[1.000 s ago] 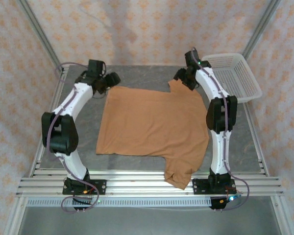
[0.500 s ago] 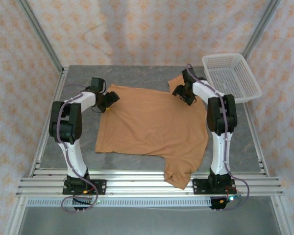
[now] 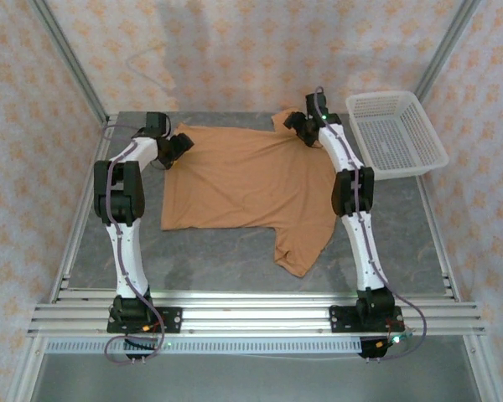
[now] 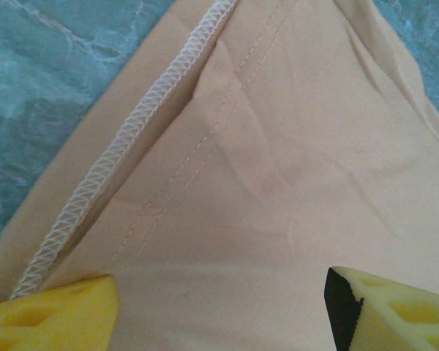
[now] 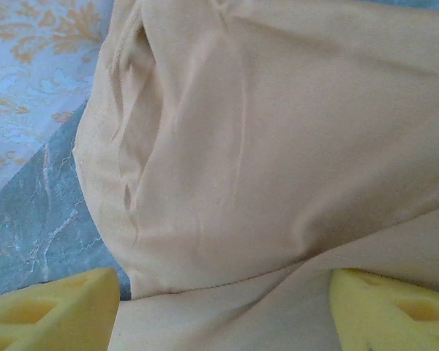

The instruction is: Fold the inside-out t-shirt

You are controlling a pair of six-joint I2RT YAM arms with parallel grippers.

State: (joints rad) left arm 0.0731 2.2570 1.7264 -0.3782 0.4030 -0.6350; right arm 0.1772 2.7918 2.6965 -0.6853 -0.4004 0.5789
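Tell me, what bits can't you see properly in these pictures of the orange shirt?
- Top view: the left gripper and right gripper are too small and dark to show whether they touch the t-shirt.
- Left wrist view: the yellow fingers are cut off by the bottom edge.
- Right wrist view: a bulging fold of cloth hides whatever lies beneath.

The white-and-black left arm (image 3: 121,197) and right arm (image 3: 352,188) stretch far forward from their bases. The left gripper (image 3: 182,142) and right gripper (image 3: 292,123) turn inward, low down, their yellow fingers (image 4: 51,318) spread wide apart in both wrist views
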